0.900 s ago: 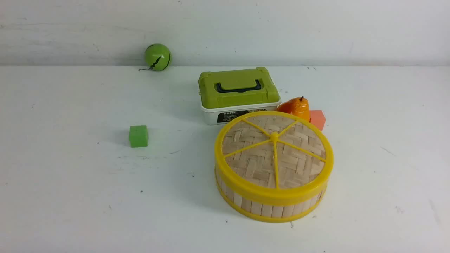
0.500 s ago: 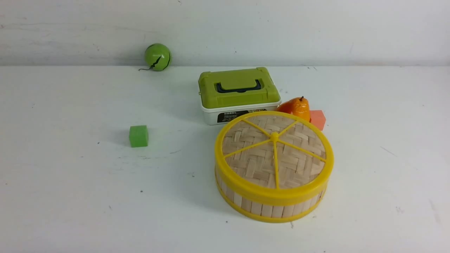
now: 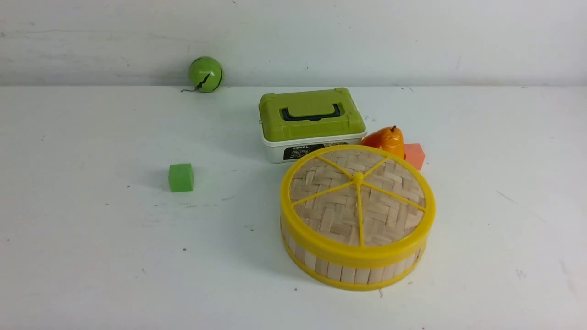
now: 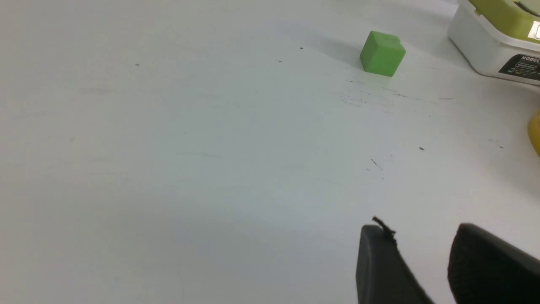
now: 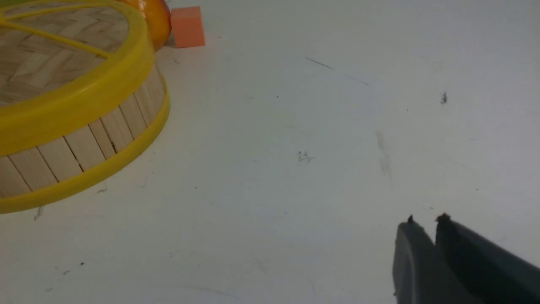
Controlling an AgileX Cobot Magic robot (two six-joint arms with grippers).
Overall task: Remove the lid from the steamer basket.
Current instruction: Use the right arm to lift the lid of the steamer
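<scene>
The lid, a woven bamboo disc with a yellow rim, spokes and centre knob, sits closed on the steamer basket, a round slat-walled tub at the table's right of centre. Both show in the right wrist view, the lid above the basket wall. Neither gripper shows in the front view. My left gripper is open and empty over bare table. My right gripper is shut and empty, apart from the basket.
A white box with a green lid stands just behind the basket. An orange toy pear and an orange block lie behind its right side. A green cube sits at left, a green ball by the back wall.
</scene>
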